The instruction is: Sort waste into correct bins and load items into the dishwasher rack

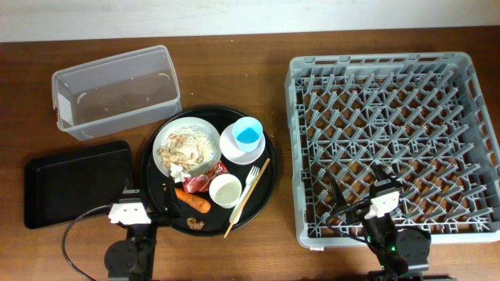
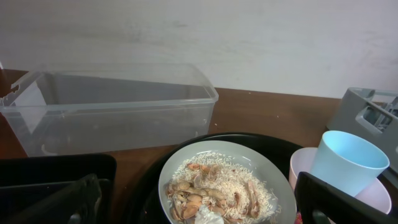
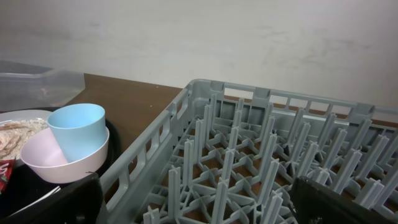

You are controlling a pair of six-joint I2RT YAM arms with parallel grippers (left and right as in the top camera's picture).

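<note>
A round white plate (image 1: 187, 146) with beige rice scraps (image 2: 217, 183) and a white paper scrap (image 2: 208, 216) sits on a round black tray (image 1: 269, 168). Beside it a small blue cup (image 1: 248, 134) stands in a pale bowl (image 1: 234, 150). A white cup (image 1: 226, 190), white fork (image 1: 251, 179), red wrapper (image 1: 205, 180), orange carrot (image 1: 193, 201) and brown morsel (image 1: 195, 223) lie there too. My left gripper (image 1: 166, 190) is open and empty just in front of the plate; it also shows in the left wrist view (image 2: 199, 199). My right gripper (image 1: 361, 187) is open and empty over the front of the grey dishwasher rack (image 1: 391, 94).
A clear plastic tub (image 1: 113, 90) stands at the back left, and a shallow black rectangular tray (image 1: 74, 181) at the front left. A thin wooden stick (image 1: 244, 204) lies by the fork. The rack (image 3: 261, 143) holds nothing.
</note>
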